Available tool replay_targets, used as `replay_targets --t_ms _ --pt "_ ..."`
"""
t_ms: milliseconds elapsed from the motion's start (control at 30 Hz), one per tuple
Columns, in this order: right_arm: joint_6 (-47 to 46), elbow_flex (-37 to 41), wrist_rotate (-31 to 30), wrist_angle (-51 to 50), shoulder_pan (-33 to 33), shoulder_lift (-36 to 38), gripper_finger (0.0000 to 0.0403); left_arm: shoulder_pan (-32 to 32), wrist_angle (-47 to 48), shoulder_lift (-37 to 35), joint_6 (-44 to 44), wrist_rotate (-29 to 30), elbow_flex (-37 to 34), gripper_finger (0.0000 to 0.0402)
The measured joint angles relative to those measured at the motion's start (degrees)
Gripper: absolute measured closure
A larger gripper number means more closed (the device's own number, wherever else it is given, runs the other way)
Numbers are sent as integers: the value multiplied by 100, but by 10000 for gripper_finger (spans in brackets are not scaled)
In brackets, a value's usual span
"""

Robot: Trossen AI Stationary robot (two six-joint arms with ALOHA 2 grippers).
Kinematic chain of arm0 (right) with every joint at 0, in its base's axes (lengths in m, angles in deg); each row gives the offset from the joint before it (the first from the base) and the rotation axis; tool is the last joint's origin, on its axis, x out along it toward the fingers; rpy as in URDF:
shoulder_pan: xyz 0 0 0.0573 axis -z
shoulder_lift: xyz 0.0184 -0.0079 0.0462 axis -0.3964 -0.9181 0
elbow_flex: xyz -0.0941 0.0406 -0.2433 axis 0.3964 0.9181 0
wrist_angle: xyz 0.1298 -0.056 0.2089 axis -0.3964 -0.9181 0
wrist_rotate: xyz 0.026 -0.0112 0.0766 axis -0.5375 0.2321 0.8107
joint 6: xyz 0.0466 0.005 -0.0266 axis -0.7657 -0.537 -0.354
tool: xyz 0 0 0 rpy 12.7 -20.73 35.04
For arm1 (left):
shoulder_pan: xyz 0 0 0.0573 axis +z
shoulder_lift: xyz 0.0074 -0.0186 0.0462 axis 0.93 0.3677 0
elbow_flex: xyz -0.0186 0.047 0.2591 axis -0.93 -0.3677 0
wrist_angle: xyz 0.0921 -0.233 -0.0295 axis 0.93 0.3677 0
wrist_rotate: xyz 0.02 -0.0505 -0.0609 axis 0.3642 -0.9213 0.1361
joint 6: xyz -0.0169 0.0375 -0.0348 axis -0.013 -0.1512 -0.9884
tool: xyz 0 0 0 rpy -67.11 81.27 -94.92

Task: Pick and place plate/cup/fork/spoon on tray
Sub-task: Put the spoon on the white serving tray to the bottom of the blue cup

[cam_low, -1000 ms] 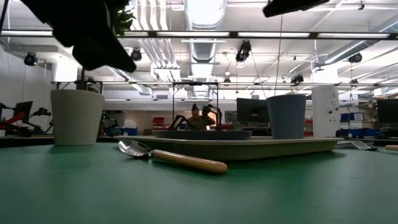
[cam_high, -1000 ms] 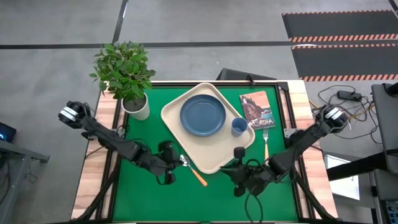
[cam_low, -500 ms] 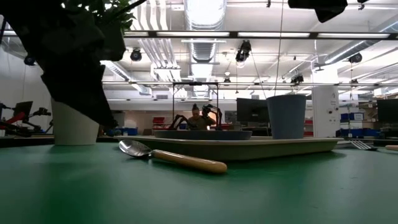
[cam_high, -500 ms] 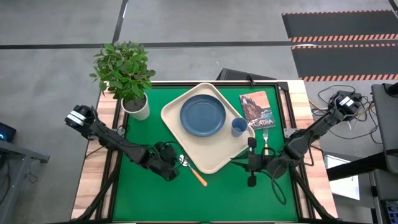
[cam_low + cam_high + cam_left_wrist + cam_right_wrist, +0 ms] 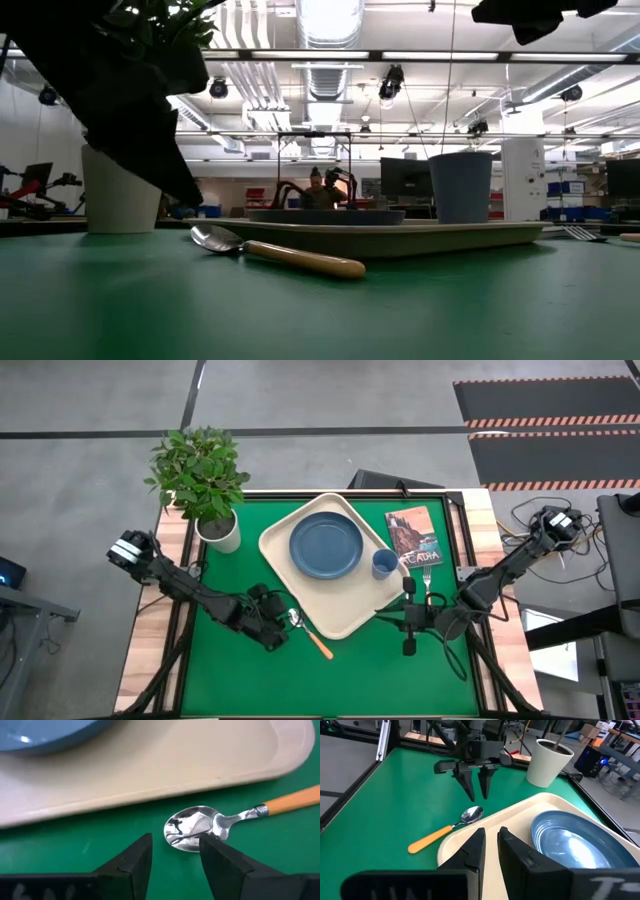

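Observation:
The cream tray (image 5: 285, 575) holds the blue plate (image 5: 327, 545) and the blue cup (image 5: 384, 563). The spoon (image 5: 308, 632) lies flat on the green table by the tray's near left edge, its bowl (image 5: 192, 827) toward the left. My left gripper (image 5: 175, 847) hangs open, fingers pointing down, just over that bowl; in the right wrist view its tips (image 5: 479, 795) stand clear of it. The fork (image 5: 427, 578) lies right of the tray beside the book. My right gripper (image 5: 490, 837) hovers over the tray's near right corner, shut but for a slit, with nothing in it.
A white plant pot (image 5: 218, 532) with a leafy plant stands at the far left. A brown-covered book (image 5: 412, 535) lies at the far right, just beyond the fork. Bare green table (image 5: 330, 680) stretches along the near edge.
My left gripper has come down toward the table over the spoon's bowl. My right gripper has swung toward the table's right edge and a little toward the far edge, nearer the fork. The spoon, fork, plate and cup have stayed where they were.

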Motion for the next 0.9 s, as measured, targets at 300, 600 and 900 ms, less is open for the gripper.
replay_targets --t_ms 300,600,900 --pt "-57 0 0 3 -2 -2 365 0 -1421 2 121 115 -727 256" --pt "-109 0 0 3 0 -2 365 0 -2701 2 118 257 -1383 256" --pt "-213 0 0 4 -1 -3 365 0 -3065 2 118 262 -1555 256"
